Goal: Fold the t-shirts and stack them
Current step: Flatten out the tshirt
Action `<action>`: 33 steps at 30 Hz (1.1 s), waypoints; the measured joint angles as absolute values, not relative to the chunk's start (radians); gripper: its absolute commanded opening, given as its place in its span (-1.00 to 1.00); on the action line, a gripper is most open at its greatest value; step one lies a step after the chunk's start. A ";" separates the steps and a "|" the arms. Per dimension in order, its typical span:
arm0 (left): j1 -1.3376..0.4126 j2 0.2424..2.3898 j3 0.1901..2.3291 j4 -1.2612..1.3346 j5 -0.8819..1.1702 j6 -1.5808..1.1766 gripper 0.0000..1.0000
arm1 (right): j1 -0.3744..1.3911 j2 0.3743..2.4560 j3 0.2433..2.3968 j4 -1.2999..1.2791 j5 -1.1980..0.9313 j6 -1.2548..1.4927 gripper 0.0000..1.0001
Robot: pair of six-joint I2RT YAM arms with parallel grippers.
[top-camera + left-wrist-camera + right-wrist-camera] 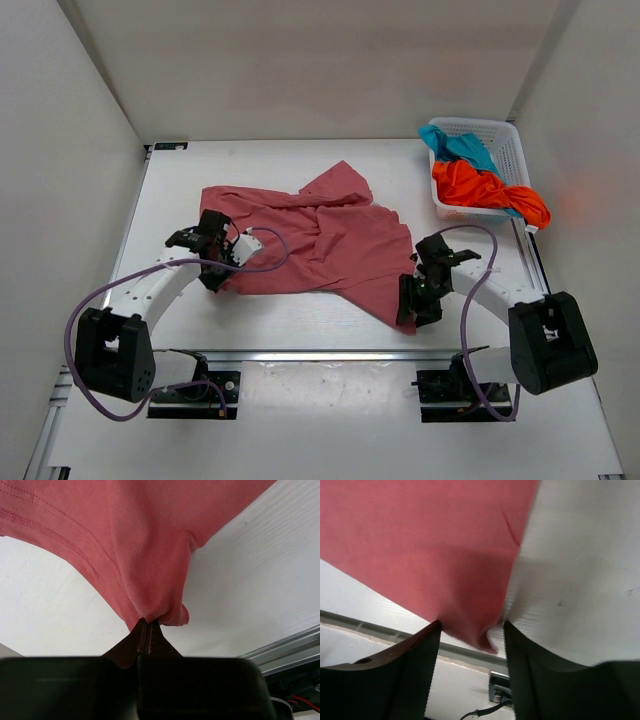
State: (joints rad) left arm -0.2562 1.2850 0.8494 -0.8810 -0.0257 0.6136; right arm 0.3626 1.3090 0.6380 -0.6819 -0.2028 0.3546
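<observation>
Jaws of the left gripper (149, 626) were clamped on an edge of the pink t-shirt (320, 245); the right gripper (470, 630) had its own apart, with a shirt corner loose between them. That shirt lay rumpled and unfolded on the table (300, 325). Farther back, the orange t-shirt (480, 186) and teal t-shirt (460, 145) sat bunched in the basket (514, 148), nothing stacked.

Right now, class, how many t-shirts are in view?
3: the pink t-shirt spread on the table; the orange t-shirt and teal t-shirt bundled in the basket, where more could hide.
</observation>
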 measured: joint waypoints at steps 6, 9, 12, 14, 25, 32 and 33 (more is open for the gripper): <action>-0.245 1.285 0.844 -0.864 -0.029 0.609 -1.00 | 0.335 1.378 0.634 -0.655 -0.233 0.340 -0.99; -0.221 1.300 0.851 -0.836 -0.044 0.612 -1.00 | 0.310 1.460 0.720 -0.671 -0.243 0.298 -1.00; -0.174 1.411 0.984 -0.854 -0.066 0.614 -1.00 | 0.268 1.607 1.029 -0.768 -0.236 0.242 -0.99; -0.135 1.544 1.224 -0.875 -0.086 0.608 -1.00 | 0.231 1.745 1.365 -0.773 -0.237 0.221 -1.00; 0.033 1.504 1.807 -0.371 -0.129 0.607 -1.00 | 0.233 1.577 2.010 -0.403 -0.110 0.064 -1.00; -0.051 1.231 1.428 -0.313 -0.123 0.657 -1.00 | 0.302 1.287 1.512 -0.315 -0.001 0.019 -1.00; -0.047 1.214 1.359 -0.323 -0.123 0.661 -1.00 | 0.311 1.276 1.427 -0.326 0.022 0.025 -1.00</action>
State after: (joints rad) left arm -0.0475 1.2144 1.3590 -0.3229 -0.1234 0.6605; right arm 0.3115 1.2762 1.4273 -0.3260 0.0223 0.0254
